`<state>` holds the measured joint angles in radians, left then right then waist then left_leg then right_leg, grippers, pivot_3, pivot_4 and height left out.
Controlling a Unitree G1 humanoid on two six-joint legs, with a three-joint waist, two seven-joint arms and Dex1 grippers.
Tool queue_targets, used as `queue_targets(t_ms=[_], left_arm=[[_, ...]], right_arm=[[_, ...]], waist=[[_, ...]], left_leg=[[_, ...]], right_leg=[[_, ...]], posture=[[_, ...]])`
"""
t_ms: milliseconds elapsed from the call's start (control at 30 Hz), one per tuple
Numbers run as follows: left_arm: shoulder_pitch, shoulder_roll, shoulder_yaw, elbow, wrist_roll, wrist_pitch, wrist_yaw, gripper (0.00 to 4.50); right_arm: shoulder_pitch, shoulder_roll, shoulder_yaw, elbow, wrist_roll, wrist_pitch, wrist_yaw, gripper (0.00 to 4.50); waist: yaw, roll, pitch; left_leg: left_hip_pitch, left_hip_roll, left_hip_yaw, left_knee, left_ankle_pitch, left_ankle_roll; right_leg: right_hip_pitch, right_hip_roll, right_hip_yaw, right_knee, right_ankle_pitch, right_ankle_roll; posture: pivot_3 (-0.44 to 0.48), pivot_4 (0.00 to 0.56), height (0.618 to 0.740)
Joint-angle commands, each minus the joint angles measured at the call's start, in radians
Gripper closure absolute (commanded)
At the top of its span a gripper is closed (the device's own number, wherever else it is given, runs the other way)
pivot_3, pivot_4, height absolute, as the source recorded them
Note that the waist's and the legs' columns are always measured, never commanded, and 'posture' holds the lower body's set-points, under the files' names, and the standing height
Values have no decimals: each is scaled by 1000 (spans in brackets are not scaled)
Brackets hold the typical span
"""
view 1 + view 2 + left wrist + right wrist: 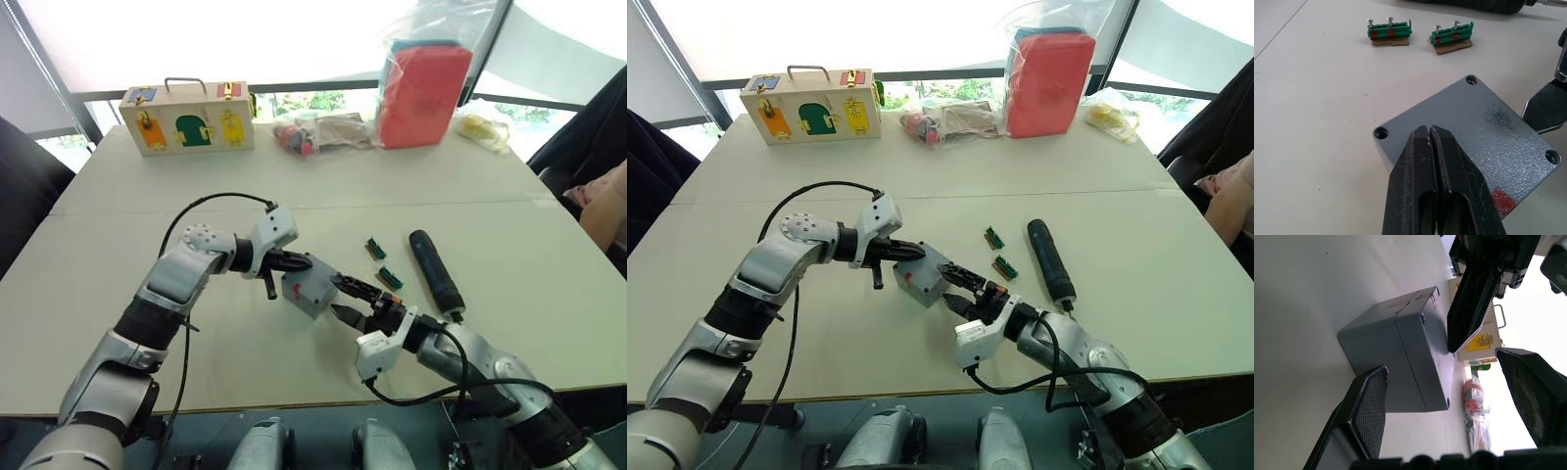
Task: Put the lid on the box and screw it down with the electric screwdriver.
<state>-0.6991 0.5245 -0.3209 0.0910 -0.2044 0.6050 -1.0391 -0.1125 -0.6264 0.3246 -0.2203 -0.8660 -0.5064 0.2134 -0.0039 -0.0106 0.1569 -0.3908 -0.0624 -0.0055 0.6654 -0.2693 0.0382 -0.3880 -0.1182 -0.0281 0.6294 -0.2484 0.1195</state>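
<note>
The grey box (307, 292) stands at the table's middle with the lid (1484, 127) lying on top of it, corner holes showing. A red mark shows on the box side. My left gripper (299, 262) is shut, its fingertips (1429, 134) resting on the lid near one edge. Just right of the box, my right gripper (343, 298) is open, its fingers (1369, 406) spread towards the box's side and not touching it. The electric screwdriver (435, 269) lies on the table to the right of the box, held by nothing.
Two green screw holders (376, 248) (390, 277) lie between box and screwdriver. At the far edge stand a wooden box with coloured doors (188, 117), a bag of parts (318, 132), a red case in plastic (423, 93) and a yellow bag (483, 127). A person's arm (602, 201) shows at right.
</note>
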Motion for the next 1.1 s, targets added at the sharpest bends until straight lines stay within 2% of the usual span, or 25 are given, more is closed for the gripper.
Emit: queue_targets(t_ms=[33, 200, 300, 433, 467, 500, 567, 700, 800, 933, 1100], left_arm=[[49, -14, -20, 37, 11, 10, -3, 4500], [23, -33, 162, -25, -134, 95, 16, 4500], [9, -81, 339, -73, -284, 252, 108, 4500], [36, -114, 456, -110, -351, 333, 222, 4500], [52, -111, 454, -110, -340, 320, 235, 4500], [65, -110, 448, -109, -331, 306, 243, 4500], [89, -122, 433, -87, -308, 262, 265, 4500], [136, -146, 358, -17, -229, 164, 299, 4500], [150, -156, 323, -9, -213, 152, 301, 4500], [172, -151, 279, -6, -186, 128, 296, 4500], [224, -131, 247, -39, -203, 141, 243, 4500]], right_arm=[[42, -14, -57, -95, 63, 24, 31, 849], [133, 38, -157, -185, 300, 145, 99, 849], [147, 159, -211, -250, 551, 351, 151, 1373], [123, 268, -234, -310, 720, 602, 207, 3040], [122, 283, -228, -321, 758, 672, 226, 3275], [121, 292, -225, -331, 785, 728, 240, 3863], [111, 311, -231, -353, 842, 864, 256, 4467], [85, 302, -243, -413, 951, 1122, 295, 4467], [82, 253, -227, -431, 999, 1233, 342, 4467], [80, 173, -196, -397, 1030, 1261, 405, 4467], [-23, 183, -108, -281, 1022, 1229, 424, 4467]], waist=[[6, 0, 0], [15, -1, 1], [15, -3, 3], [15, -3, 3], [14, -3, 3], [15, -3, 3], [17, -2, 3], [18, -2, 3], [18, -2, 3], [16, -2, 3], [8, -1, 3]], left_leg=[[0, 0, 0, 0, 0, 0], [-2, 0, 0, 0, 0, 0], [-3, 1, 0, 0, 0, 0], [-4, 2, -1, 0, 0, 0], [-4, 2, -1, 0, 0, -1], [-4, 2, -1, 0, -1, -1], [-4, 1, -1, 0, 0, -2], [-4, 1, -1, 0, -2, -4], [-5, 1, -1, -1, -3, -5], [-15, 1, -1, -1, -2, -6], [-17, 2, -1, -1, -2, -7]], right_leg=[[0, 0, 0, 0, 0, 0], [-1, 0, 0, 0, 0, 0], [-2, 0, 0, 0, 0, 0], [-4, 0, 0, 0, 0, 0], [-4, 0, 0, 0, 0, 0], [-4, 0, 0, 0, 0, 0], [-5, 0, 0, 0, 0, 0], [-9, -1, 0, 0, 1, -1], [-9, -1, 0, 0, 1, -1], [-17, -1, 0, 1, 2, -2], [-19, 0, 0, 1, 2, -2]], posture=[[0, 150, 740], [0, 150, 740], [0, 150, 740], [0, 150, 740], [0, 150, 740], [0, 150, 740], [0, 150, 740], [0, 150, 740], [0, 150, 740], [0, 150, 740], [0, 150, 740]])
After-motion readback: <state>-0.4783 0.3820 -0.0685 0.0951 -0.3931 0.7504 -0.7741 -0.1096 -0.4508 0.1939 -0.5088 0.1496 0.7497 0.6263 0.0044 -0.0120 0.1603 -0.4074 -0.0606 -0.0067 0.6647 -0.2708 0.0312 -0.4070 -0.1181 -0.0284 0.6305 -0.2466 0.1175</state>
